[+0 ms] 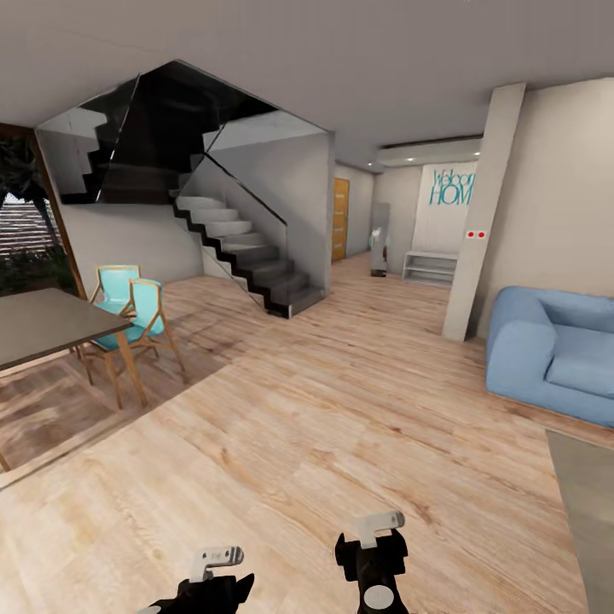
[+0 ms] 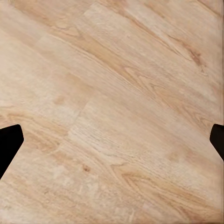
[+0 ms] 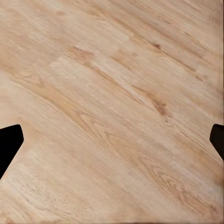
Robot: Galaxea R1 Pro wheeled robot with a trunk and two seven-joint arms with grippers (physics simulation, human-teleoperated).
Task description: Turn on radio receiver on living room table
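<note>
Head view: light wood floor [image 1: 324,426] across most of the frame, dark staircase [image 1: 247,247] with glass railing in the upper left, dark dining table [image 1: 47,324] at the left edge with two turquoise chairs [image 1: 136,315] just beside it. Blue sofa [image 1: 554,350] at the right edge, pale pillar [image 1: 482,213] near it, wall with teal lettering [image 1: 452,188] further back in the upper right, wooden door [image 1: 340,219] down the hallway. Grey strip at the lower right corner, possibly the edge of the low table [image 1: 588,512]; radio not to be seen on that strip. Left gripper [image 1: 213,580] and right gripper [image 1: 375,554] at the bottom edge, above bare floor. Left wrist view: wood floor [image 2: 112,107] under the camera, dark fingertips [image 2: 9,144] at opposite side edges, jaws wide apart, nothing between them. Right wrist view: the same plank floor [image 3: 112,107], dark fingertips [image 3: 9,144] at both side edges, jaws likewise spread, nothing held.
</note>
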